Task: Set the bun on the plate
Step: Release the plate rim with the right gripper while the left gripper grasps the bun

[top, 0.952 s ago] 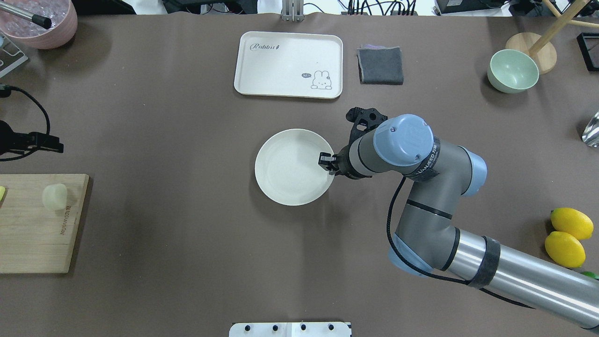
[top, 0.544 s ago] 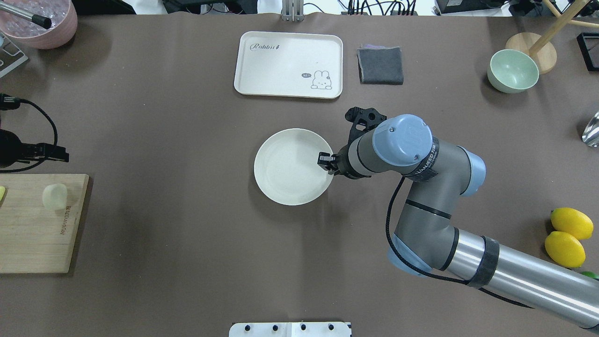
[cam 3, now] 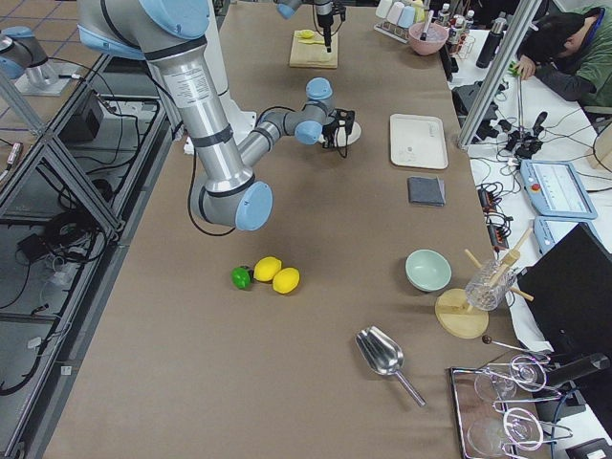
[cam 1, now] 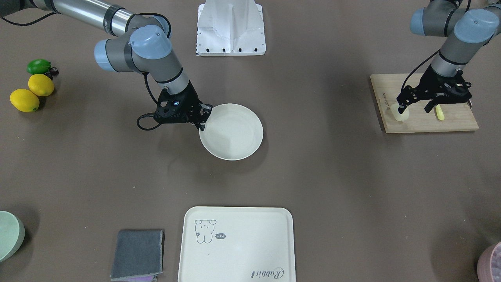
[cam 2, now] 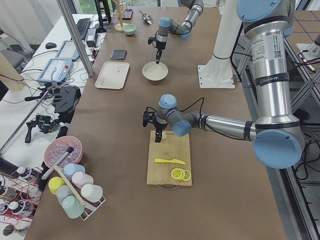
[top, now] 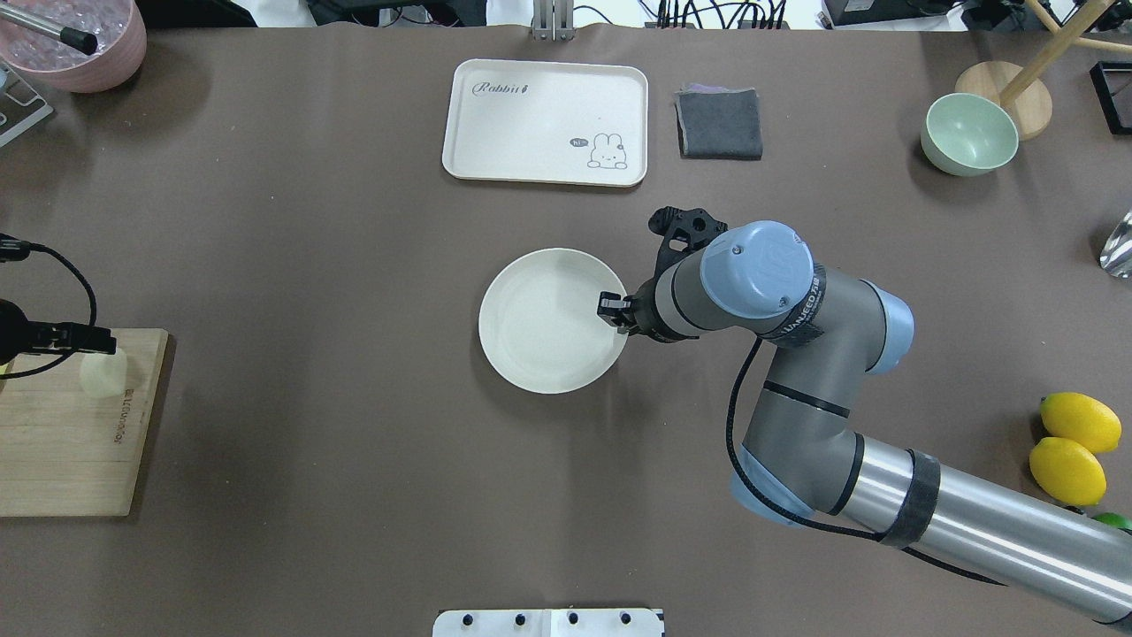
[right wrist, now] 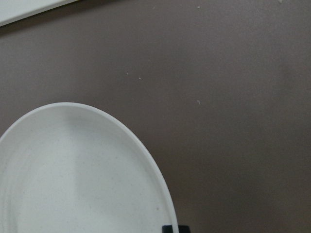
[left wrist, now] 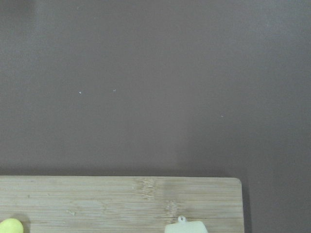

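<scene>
The bun (top: 100, 378) is a pale rounded lump on the wooden cutting board (top: 62, 451) at the table's left edge, also seen as the bun (cam 1: 402, 114) and, at the bottom of the left wrist view, the bun (left wrist: 186, 227). My left gripper (cam 1: 415, 106) hovers open just above it, one finger (cam 1: 399, 105) over the bun. The round cream plate (top: 539, 327) lies mid-table. My right gripper (top: 612, 311) is shut on its right rim, also visible as the right gripper (cam 1: 202, 119) at the plate (cam 1: 233, 133).
A cream rabbit tray (top: 546, 122) and a grey cloth (top: 719, 124) lie beyond the plate. A mint bowl (top: 969, 134) sits far right, two lemons (top: 1074, 447) near right. A yellow knife (cam 2: 169, 161) and lemon slices (cam 2: 180, 174) share the board.
My left gripper has moved toward the robot's side, from beside the board to over the bun. The right gripper and plate have barely moved.
</scene>
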Controlling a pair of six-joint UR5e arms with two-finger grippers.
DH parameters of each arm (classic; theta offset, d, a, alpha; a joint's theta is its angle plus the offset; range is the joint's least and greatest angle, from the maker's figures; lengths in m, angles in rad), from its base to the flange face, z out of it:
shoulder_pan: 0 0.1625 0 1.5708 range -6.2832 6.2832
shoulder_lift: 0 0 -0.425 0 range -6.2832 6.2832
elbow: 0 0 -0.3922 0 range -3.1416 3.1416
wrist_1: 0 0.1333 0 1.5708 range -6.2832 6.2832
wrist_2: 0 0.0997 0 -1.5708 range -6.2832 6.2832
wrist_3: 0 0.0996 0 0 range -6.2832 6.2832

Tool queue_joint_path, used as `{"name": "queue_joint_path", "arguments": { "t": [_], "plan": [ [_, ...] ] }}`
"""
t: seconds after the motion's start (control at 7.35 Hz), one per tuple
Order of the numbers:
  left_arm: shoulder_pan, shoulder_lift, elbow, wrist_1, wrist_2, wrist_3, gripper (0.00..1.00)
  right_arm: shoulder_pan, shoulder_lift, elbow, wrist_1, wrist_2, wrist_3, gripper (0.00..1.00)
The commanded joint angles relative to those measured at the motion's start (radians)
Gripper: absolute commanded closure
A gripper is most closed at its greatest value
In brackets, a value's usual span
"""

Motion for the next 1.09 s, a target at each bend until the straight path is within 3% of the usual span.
{"name": "queue_joint_path", "arguments": {
  "t": [0.0, 0.27, 0.41, 0.68, 0.95],
  "plan": [
    [0.037, 0.002, 0.000, -0.012, 0.018, -0.025, 0.02, -0.014, 0.008, -0.004, -0.008, -0.012, 0.021, 0.00],
    [0.055, 0.002, 0.000, -0.017, 0.019, -0.042, 0.04, -0.011, 0.009, 0.008, -0.009, -0.012, 0.024, 0.00],
    [0.062, 0.002, 0.002, -0.017, 0.025, -0.041, 0.19, 0.001, 0.009, 0.009, -0.011, -0.006, 0.023, 0.00],
    [0.083, 0.002, 0.003, -0.018, 0.038, -0.042, 0.39, 0.041, 0.008, 0.012, -0.011, 0.040, 0.023, 0.00],
    [0.083, 0.003, 0.005, -0.029, 0.038, -0.042, 0.70, 0.084, 0.006, 0.037, -0.053, 0.091, 0.012, 0.00]
  ]
}}
